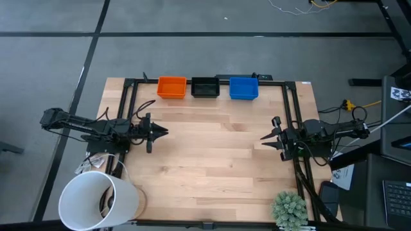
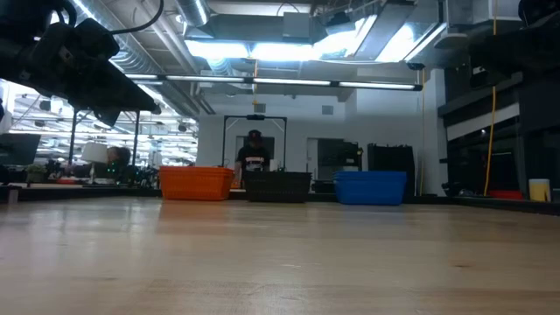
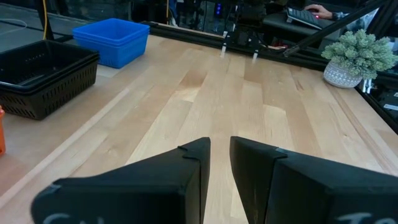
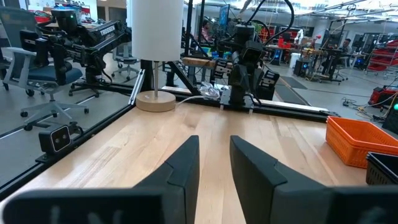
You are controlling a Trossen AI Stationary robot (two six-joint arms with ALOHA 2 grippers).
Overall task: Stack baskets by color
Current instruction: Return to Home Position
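Observation:
Three stacks of baskets stand in a row along the table's far edge, each resting on its bottom: orange (image 1: 172, 87) on the left, black (image 1: 205, 87) in the middle, blue (image 1: 244, 88) on the right. The low view shows them side by side: orange (image 2: 196, 183), black (image 2: 278, 186), blue (image 2: 371, 186). My left gripper (image 1: 162, 133) hovers level over the table's left side, pointing right, its fingers (image 3: 193, 165) a narrow gap apart with nothing between them. My right gripper (image 1: 264, 138) hovers at the right side, pointing left, also narrowly open and empty (image 4: 214, 158).
A large white cylinder (image 1: 96, 200) stands at the near left corner and a small green plant (image 1: 289, 208) at the near right. Black frame rails (image 1: 128, 102) run along the table's sides and far edge. Bare wood lies between the two grippers (image 1: 212, 147). A person stands far behind the table (image 2: 254, 156).

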